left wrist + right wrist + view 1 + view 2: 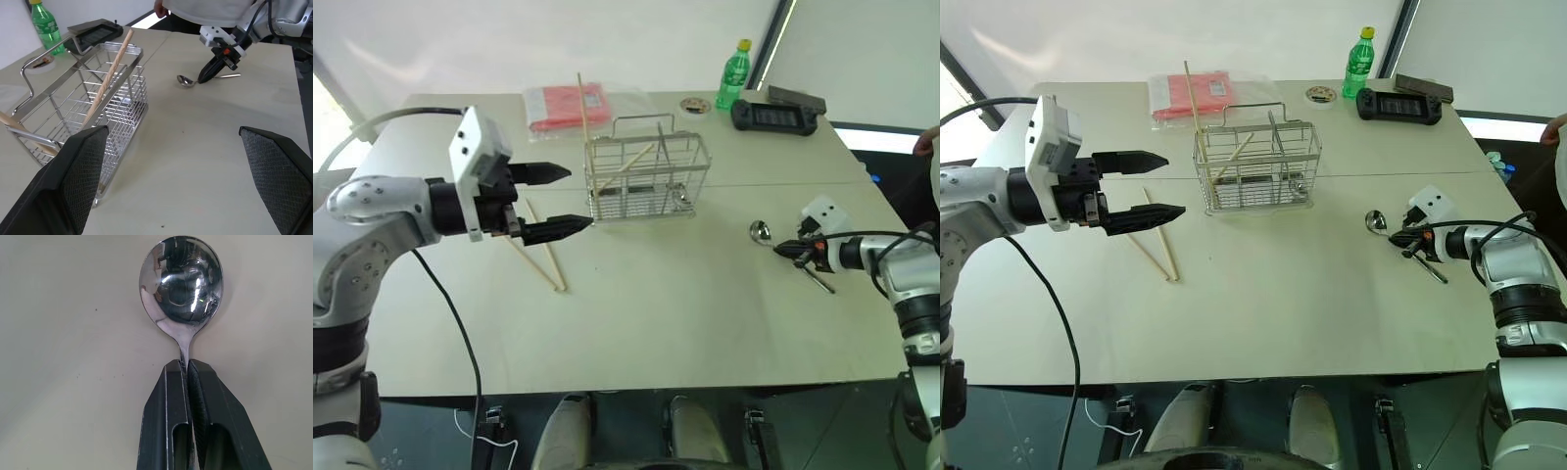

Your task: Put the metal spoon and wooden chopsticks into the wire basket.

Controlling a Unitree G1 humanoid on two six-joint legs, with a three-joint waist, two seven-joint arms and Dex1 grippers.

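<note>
Pinching the spoon (pixel 182 289) by its neck, my right gripper (pixel 188 367) is clenched on it at the table's (pixel 685 313) right side. I am holding the left gripper (pixel 553 201) spread wide beside the basket (pixel 648 176) at upper centre, where chopsticks (pixel 584 122) are leaning; two more (pixel 543 257) are lying below it.

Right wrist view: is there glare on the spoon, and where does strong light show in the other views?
Right wrist view: the metal spoon bowl mirrors bright spots, no washout. Left eye view: the backdrop beyond the table is washed out white. Left wrist view: the wire basket is evenly lit.
</note>
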